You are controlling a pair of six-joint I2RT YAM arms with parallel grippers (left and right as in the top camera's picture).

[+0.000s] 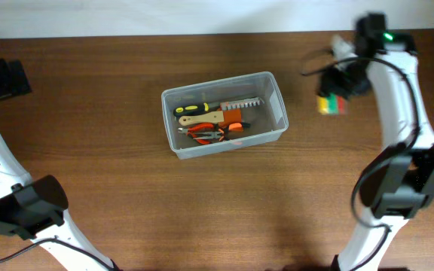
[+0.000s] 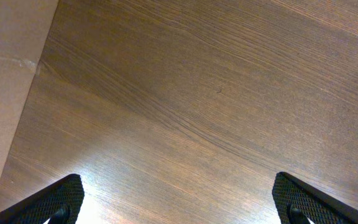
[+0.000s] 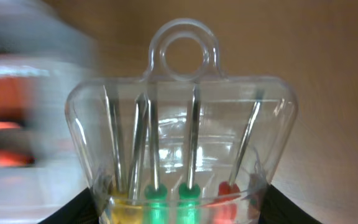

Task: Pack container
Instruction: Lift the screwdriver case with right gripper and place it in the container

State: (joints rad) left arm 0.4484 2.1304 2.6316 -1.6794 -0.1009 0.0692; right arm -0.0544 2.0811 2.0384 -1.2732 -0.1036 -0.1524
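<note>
The container (image 1: 277,98) sat near the middle of the bench (image 1: 126,203), its long side running left to right and slightly tilted. Inside it lay a saw (image 1: 193,110) with a yellow and black handle and a toothed blade, a brush-like tool with a pale wooden grip and an orange-brown end, and orange-handled pliers (image 1: 206,134). All three were close together on the container's floor. A small orange item lay just beside the pliers, too small to name.

The right hand (image 1: 343,81) was over the far right part of the bench, well apart from the container. It pinched a clear case (image 3: 185,124). In the right wrist view the dark fingers (image 3: 73,208) pressed against the case's lower corners. The case had a round hanging loop at its top and held thin metal shafts with yellow, green and red ends. From overhead the case was blurred, and it hung above the bench. A pale blurred shape with orange streaks filled the left edge of the right wrist view.

The left hand (image 2: 179,202) was at the far left of the bench, well apart from the container. Its fingers were spread wide over bare wood, with nothing between them.
</note>
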